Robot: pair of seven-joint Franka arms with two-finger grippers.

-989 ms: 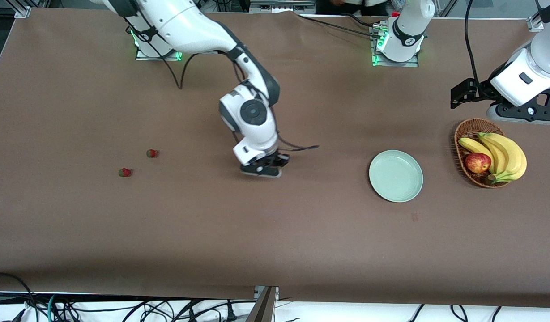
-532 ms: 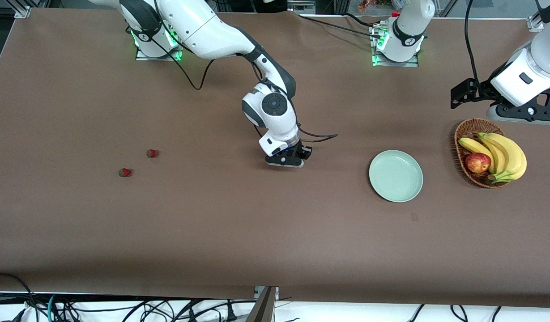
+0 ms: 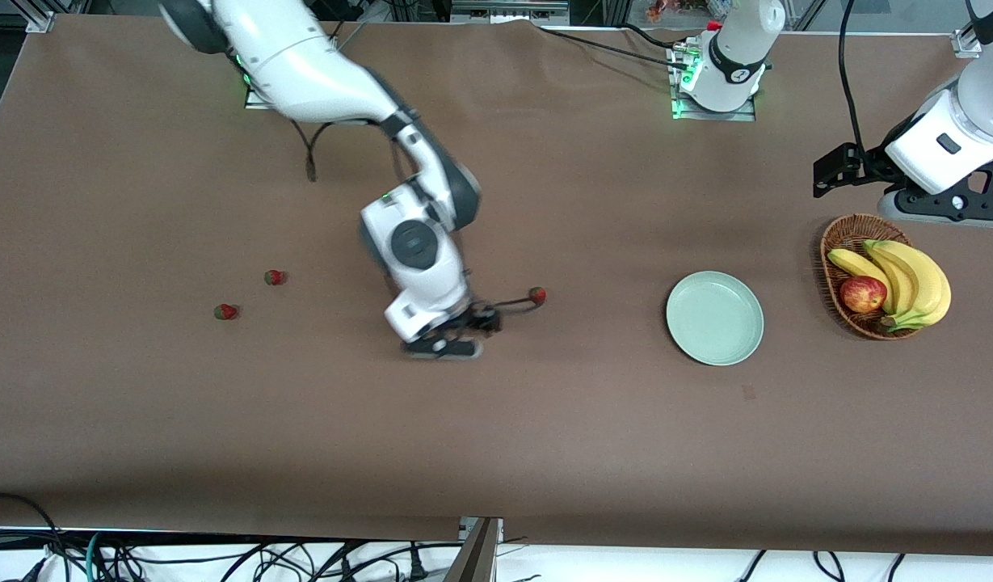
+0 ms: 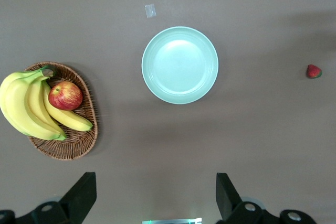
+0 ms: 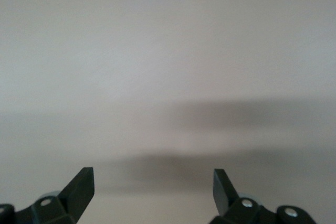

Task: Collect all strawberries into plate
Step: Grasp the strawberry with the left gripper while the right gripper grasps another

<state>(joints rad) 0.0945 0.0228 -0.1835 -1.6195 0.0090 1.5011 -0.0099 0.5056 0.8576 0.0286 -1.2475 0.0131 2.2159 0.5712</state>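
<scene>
One strawberry (image 3: 536,295) lies on the bare table between my right gripper (image 3: 452,339) and the pale green plate (image 3: 714,318); it shows in the left wrist view too, as strawberry (image 4: 314,71) off the plate (image 4: 180,64). Two more strawberries (image 3: 275,277) (image 3: 225,311) lie toward the right arm's end of the table. My right gripper (image 5: 152,182) is open over bare tabletop with nothing between its fingers. My left gripper (image 4: 156,195) hangs open and high, near the basket, and the left arm waits. The plate holds nothing.
A brown wicker basket (image 3: 842,242) with bananas (image 3: 908,275) and a red apple (image 3: 862,293) stands at the left arm's end, beside the plate. A small tape mark (image 3: 748,393) lies on the table nearer the front camera than the plate.
My right gripper swung toward the plate, opened and left a strawberry on the table short of it, then moved back toward the right arm's end. The left arm stayed still.
</scene>
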